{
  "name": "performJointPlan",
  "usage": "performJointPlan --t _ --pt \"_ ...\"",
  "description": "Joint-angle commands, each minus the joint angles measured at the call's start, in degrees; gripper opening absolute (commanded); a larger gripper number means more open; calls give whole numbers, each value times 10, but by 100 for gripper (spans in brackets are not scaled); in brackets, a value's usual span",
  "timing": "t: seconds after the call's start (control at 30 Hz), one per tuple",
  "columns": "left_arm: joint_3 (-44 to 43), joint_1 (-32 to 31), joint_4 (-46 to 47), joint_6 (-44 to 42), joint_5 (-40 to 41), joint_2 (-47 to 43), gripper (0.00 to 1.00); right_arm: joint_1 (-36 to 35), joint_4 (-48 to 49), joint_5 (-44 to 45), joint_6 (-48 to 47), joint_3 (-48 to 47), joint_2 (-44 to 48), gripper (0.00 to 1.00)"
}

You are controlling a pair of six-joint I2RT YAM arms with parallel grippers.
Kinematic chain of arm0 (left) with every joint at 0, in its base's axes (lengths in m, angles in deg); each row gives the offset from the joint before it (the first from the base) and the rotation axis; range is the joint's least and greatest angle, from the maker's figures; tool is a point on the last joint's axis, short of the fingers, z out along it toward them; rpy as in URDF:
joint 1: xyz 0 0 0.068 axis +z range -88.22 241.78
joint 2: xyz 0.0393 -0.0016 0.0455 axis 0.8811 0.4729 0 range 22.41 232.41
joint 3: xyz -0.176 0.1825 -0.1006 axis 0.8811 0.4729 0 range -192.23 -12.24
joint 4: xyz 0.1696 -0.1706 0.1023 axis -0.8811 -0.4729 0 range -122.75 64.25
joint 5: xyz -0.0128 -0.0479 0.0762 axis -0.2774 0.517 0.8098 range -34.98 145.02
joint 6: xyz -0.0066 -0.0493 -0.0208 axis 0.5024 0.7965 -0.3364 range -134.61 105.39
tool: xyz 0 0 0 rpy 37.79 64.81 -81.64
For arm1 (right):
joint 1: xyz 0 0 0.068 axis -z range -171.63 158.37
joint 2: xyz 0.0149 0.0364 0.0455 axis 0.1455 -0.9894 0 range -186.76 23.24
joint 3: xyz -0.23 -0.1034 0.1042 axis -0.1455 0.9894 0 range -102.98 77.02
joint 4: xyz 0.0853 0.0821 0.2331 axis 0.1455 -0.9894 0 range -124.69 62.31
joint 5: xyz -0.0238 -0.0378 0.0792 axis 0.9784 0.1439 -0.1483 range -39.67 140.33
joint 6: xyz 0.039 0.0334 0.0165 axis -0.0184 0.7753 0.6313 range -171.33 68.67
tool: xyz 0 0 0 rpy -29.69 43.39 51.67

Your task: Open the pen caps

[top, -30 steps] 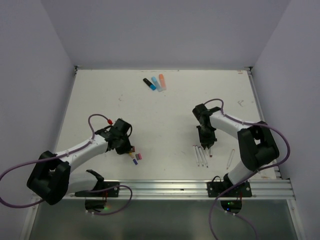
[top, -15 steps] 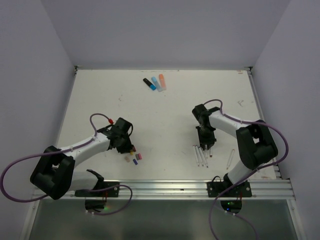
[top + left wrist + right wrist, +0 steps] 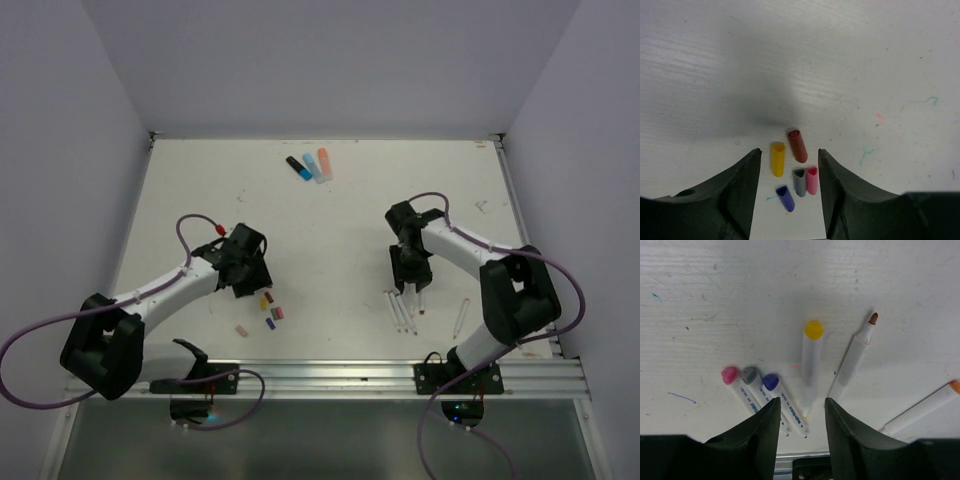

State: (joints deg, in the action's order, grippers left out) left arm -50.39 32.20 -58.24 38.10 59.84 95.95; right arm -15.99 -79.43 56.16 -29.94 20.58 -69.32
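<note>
White surface [image 3: 340, 225] carries loose caps [image 3: 797, 146], yellow, dark red, grey, pink and purple, clustered close together beneath the left end effector [image 3: 789, 151], whose jaws stand released and empty, while the right end effector [image 3: 802, 401], likewise parted and empty, hangs over white pens [image 3: 811, 360] well apart from them.

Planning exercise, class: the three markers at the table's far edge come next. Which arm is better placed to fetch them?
Probably left. The markers lie slightly left of centre, nearer the left claw, which is open and empty. The right claw sits farther across.
</note>
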Motion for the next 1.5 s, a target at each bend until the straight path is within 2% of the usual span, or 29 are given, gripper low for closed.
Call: performJointPlan --t 0.0,0.13,0.3,0.37,0.67,0.83,0.9,1.0,1.07,1.1,1.3,1.47 --pt "-71 6 -27 -14 42 -16 53 1 -17 1 -6 -40 35 45" --pt "-110 6 -47 -15 52 -5 61 1 -33 1 -11 -65 47 49" --pt "-158 5 -40 -28 51 16 66 0 -42 -16 -15 -81 62 52" --pt "-184 6 -37 -35 55 44 72 1 -44 -28 -14 -85 71 53" --pt "-437 22 -64 -40 84 258 77 0 -56 -65 -1 -90 88 56" --pt "-609 53 -113 -26 127 406 79 0 -61 -80 1 -101 102 56" --pt "-705 66 -150 -19 150 476 80 0 -63 -85 1 -108 105 56" --pt "-799 76 -148 -29 148 549 80 0 -65 -90 2 -111 106 57" --pt "-825 85 -116 -31 129 578 81 0 -65 -91 3 -110 106 57" --pt "-827 88 -103 -29 126 583 88 0 -64 -92 3 -107 106 57" --pt "-816 102 36 -49 71 614 90 0 -34 -105 4 -102 103 57" --pt "-810 104 69 -53 55 614 89 0 16 -126 6 -107 73 57"
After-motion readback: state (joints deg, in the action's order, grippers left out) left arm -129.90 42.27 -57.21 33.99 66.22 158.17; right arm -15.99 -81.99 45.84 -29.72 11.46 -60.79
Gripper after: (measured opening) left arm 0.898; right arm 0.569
